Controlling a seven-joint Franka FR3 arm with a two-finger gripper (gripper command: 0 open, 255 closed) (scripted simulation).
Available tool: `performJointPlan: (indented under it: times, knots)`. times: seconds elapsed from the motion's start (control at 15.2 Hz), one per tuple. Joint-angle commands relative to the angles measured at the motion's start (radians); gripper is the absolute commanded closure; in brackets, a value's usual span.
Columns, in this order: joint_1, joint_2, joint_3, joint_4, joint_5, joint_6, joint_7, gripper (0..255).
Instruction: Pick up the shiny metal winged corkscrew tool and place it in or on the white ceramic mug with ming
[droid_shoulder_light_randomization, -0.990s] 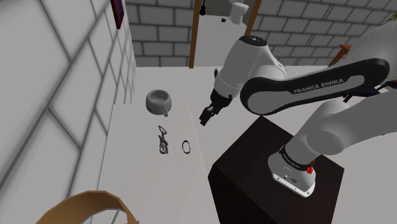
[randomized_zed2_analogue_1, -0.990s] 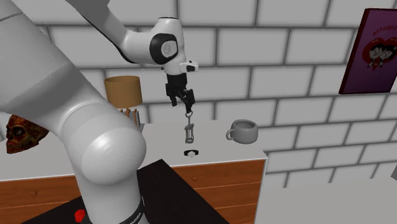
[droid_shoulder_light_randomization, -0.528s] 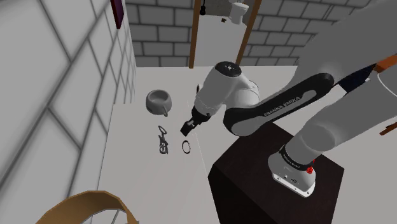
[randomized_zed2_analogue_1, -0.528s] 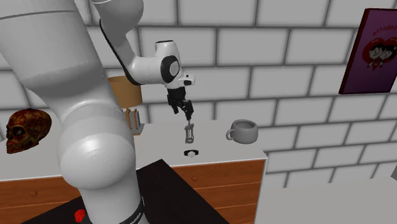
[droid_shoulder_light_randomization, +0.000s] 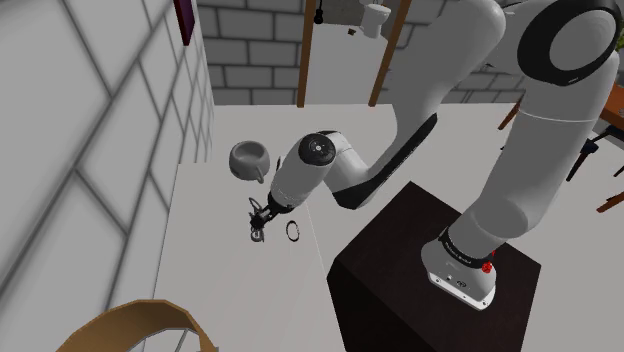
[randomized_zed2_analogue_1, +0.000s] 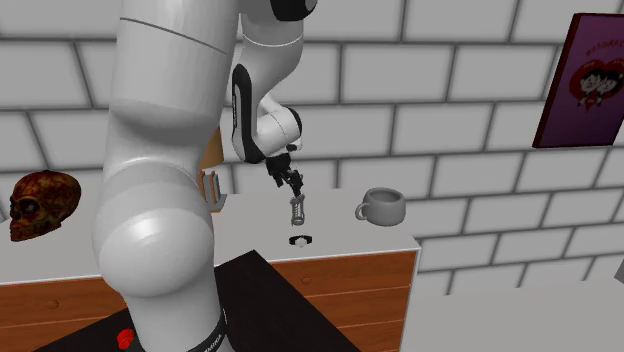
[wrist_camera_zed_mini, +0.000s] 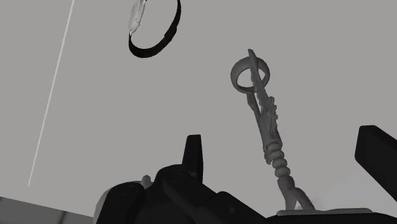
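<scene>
The black fingers (wrist_camera_zed_mini: 193, 153) stand wide apart, gripping nothing, low over the grey corkscrew (wrist_camera_zed_mini: 267, 121). It lies flat on the pale surface (droid_shoulder_light_randomization: 220, 280) between them, untouched. A black ring (wrist_camera_zed_mini: 154, 28) lies near it, and the grey mug (droid_shoulder_light_randomization: 248, 158) sits apart. The wall poster (randomized_zed2_analogue_1: 585, 80) has lettering too small to read.

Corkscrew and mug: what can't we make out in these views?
- Shoulder view: corkscrew's middle hidden by the tool.
- Wrist view: its near end hidden by the tool's body; black ring cut by the edge.
- Second exterior view: mug's inside hidden by its wall.
</scene>
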Motion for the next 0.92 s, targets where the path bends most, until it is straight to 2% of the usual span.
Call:
performJointPlan:
  times: [0.0,0.46,0.86]
  knots:
    - [0.084,0.075,-0.073,0.062,-0.131,-0.017,0.113,0]
    - [0.144,0.186,-0.152,0.132,-0.258,-0.016,0.195,0]
    - [0.148,0.195,-0.157,0.138,-0.267,-0.015,0.201,0]
